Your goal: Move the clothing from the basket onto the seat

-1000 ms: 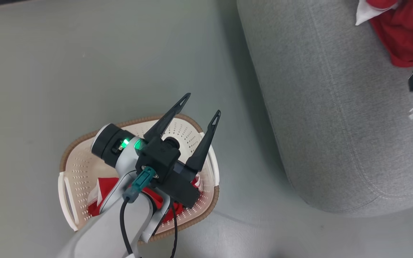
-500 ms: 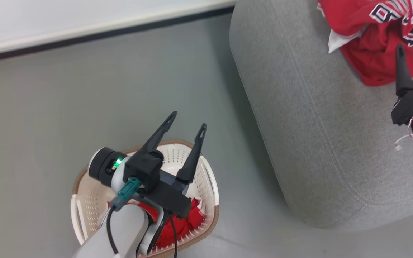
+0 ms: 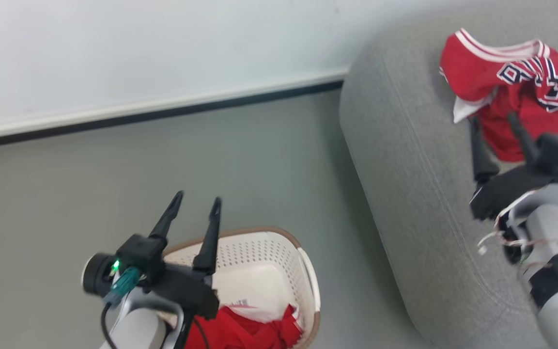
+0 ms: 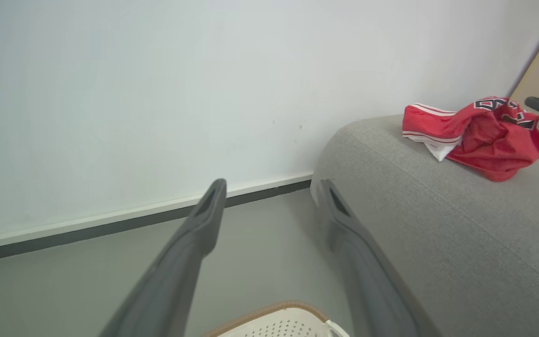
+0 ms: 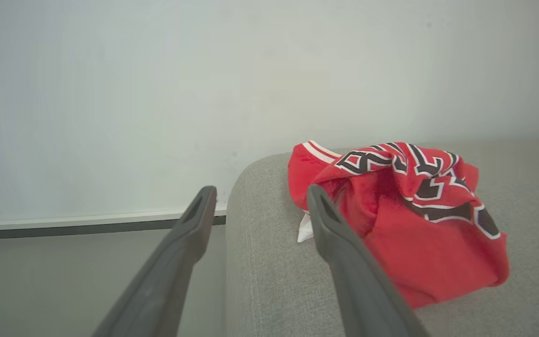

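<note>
A red jersey (image 3: 516, 92) with white stripe trim and dark lettering lies crumpled on the light-grey sofa (image 3: 419, 174); the jersey (image 5: 414, 210) and the sofa (image 5: 269, 262) also fill the right of the right wrist view. My right gripper (image 3: 494, 123) is open just in front of it, holding nothing. The plainer red garment (image 3: 245, 327) lies in the cream-white basket (image 3: 264, 257) on the floor. My left gripper (image 3: 196, 201) hovers open over the basket's far rim, empty. In the left wrist view, the jersey (image 4: 475, 135) rests on the sofa (image 4: 438, 224).
A white wall (image 3: 138, 53) with a dark baseboard (image 3: 153, 114) runs behind the grey floor (image 3: 66, 184). The basket stands on the floor just left of the sofa's rounded end. The basket rim (image 4: 274, 318) shows at the bottom of the left wrist view.
The head camera has tilted up, bringing the wall into view. My left gripper has risen off the basket and its fingers are still wide open. My right gripper has come into fuller view near the jersey.
</note>
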You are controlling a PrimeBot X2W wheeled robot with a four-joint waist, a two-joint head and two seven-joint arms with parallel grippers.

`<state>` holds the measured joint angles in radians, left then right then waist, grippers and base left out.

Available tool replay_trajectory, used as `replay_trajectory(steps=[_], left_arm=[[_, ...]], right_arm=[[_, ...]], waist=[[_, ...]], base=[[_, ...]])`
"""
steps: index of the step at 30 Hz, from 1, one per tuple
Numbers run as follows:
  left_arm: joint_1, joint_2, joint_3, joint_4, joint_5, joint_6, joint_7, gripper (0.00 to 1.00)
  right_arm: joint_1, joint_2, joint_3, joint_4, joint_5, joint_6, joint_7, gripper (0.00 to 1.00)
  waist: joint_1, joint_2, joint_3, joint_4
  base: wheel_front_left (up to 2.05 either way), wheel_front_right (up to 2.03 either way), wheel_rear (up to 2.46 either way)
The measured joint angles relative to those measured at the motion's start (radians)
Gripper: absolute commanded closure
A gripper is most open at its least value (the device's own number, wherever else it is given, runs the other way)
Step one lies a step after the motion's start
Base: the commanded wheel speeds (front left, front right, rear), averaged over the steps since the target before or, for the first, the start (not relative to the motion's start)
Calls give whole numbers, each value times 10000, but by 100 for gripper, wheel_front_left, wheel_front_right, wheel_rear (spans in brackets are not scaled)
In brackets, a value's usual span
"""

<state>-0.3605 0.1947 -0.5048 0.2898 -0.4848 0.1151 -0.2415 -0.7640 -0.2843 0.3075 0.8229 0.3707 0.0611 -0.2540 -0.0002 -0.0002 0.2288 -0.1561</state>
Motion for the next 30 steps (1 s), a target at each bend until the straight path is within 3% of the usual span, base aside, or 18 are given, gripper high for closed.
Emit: replay_trajectory(steps=[6, 16, 20, 30], left_arm=[[746, 111, 548, 182, -136, 6, -29, 0], [2490, 502, 1440, 123, -222, 88, -82, 0], [3412, 688, 1831, -215, -222, 90, -82, 0], [4660, 585, 2642, -1093, -8, 94, -82, 0]], right_arm=[[1250, 462, 4, -669, 0, -150, 0, 0], [3407, 1141, -4, -2188, -67, -928, 2, 0], [4305, 1227, 17, -2991, -232, -1235, 2, 0], [6514, 1229, -54, -5085, -633, -1569, 0, 0]], waist=[[0, 0, -725, 512], [0, 0, -2046, 1261], [0, 0, -2555, 1432], [1, 2, -3316, 1466]], base=[[0, 0, 0], [0, 0, 0], [0, 0, 0], [0, 0, 0]])
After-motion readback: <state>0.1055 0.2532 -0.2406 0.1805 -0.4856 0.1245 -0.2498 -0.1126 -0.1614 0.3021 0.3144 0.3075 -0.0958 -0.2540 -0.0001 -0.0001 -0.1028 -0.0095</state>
